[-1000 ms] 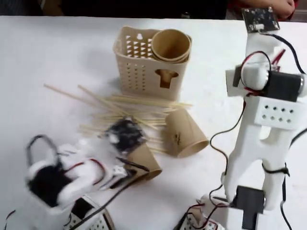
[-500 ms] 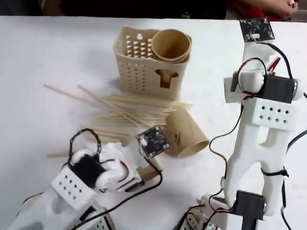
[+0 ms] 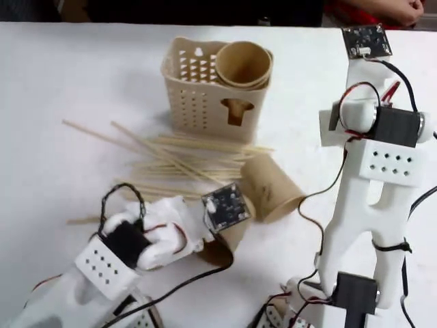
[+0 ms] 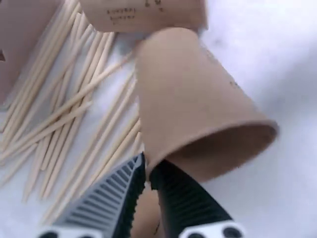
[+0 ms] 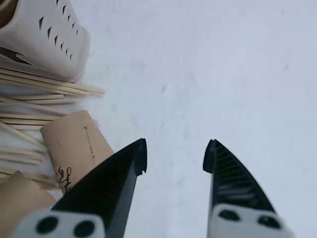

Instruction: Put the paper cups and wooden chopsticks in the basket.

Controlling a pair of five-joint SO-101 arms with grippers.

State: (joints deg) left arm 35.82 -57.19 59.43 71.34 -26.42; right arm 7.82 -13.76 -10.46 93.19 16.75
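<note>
Currently, the left end effector (image 4: 147, 163) is clenched on the rim of a paper cup (image 4: 198, 114) lying tipped on the counter (image 3: 68, 82) beside the wooden chopsticks (image 3: 164, 160); pick-up is in hand, and the next move calls for lifting it to the basket (image 3: 198, 102).

We see our black two-fingered pincer (image 5: 177, 148) spread apart over the white surface (image 5: 223, 64). Off to one side a brown paper cup (image 5: 74, 144) lies on its side, touching a scatter of pale wooden chopsticks (image 5: 39, 89) that runs up to the beige perforated plastic basket (image 5: 44, 34). A second brown cup (image 5: 20, 203) lies just beside the first.
</note>
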